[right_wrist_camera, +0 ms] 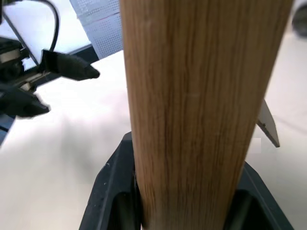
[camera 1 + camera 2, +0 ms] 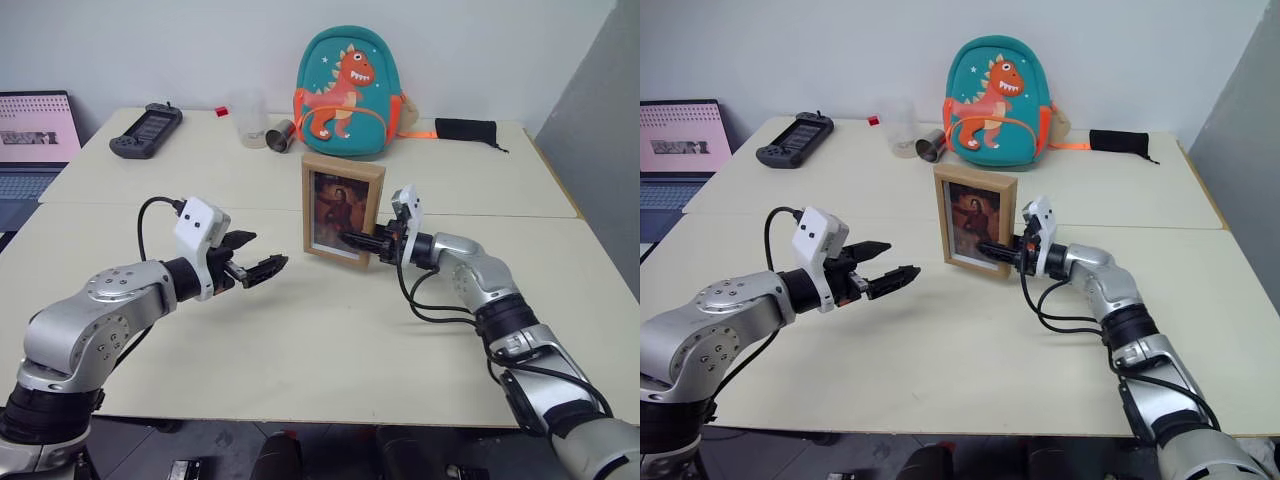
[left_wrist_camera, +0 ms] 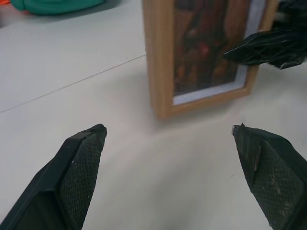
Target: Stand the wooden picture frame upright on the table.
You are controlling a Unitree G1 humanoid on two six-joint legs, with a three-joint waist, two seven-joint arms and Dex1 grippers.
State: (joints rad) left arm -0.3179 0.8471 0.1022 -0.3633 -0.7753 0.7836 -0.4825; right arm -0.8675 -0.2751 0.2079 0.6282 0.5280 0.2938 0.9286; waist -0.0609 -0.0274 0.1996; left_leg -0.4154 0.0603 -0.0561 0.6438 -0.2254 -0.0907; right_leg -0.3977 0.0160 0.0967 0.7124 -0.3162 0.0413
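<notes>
1. The wooden picture frame (image 2: 343, 210) stands upright on the desk (image 2: 330, 340), picture side facing the robot.
2. The right gripper (image 2: 362, 241) is clamped on the frame's right edge near its lower corner, one finger in front and one behind.
3. The left gripper (image 2: 262, 258) hovers just left of the frame, fingers spread wide apart, clear of it and holding nothing.
4. Beyond the frame sits a dinosaur backpack (image 2: 347, 92).

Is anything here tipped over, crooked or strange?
One thing: a metal cup lies on its side beside the backpack. The frame stands upright on the table, gripped by the right gripper.
</notes>
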